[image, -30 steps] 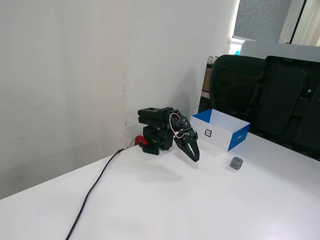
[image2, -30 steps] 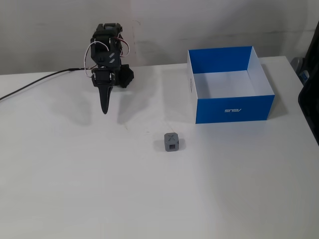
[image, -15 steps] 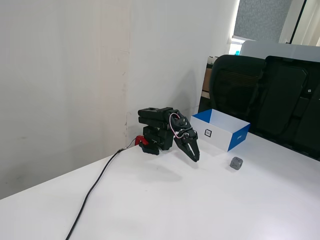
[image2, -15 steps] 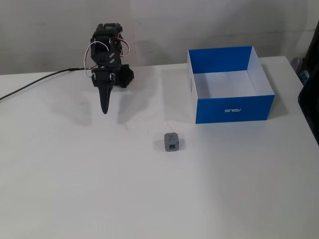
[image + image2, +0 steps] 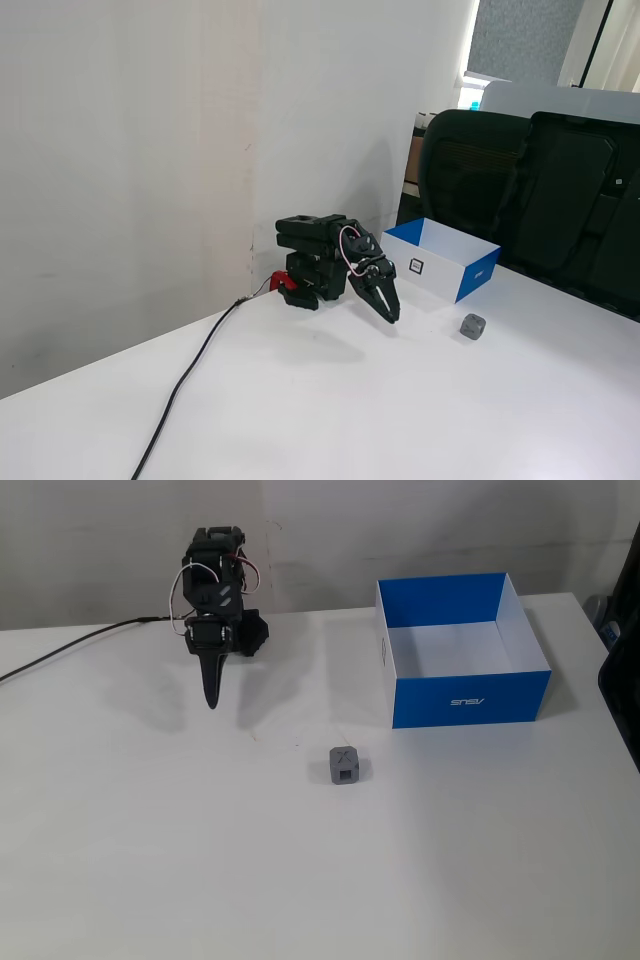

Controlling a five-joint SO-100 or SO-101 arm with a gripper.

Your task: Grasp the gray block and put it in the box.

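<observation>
The gray block [image 5: 473, 326] is a small dark gray cube on the white table; in the other fixed view it [image 5: 345, 765] lies in front of the box's left corner. The box [image 5: 461, 281] is open and blue and white, with a black square mark on its white side; it also shows at the right in the other fixed view [image 5: 470, 697], empty. My gripper [image 5: 390, 313] hangs folded near the arm's base, jaws together and empty, well away from the block; it also shows in the other fixed view [image 5: 211, 699].
A black cable [image 5: 190, 380] runs from the arm's base across the table to the front edge. A black chair [image 5: 470, 185] and a dark case [image 5: 580, 200] stand behind the table past the box. A wall is close behind the arm.
</observation>
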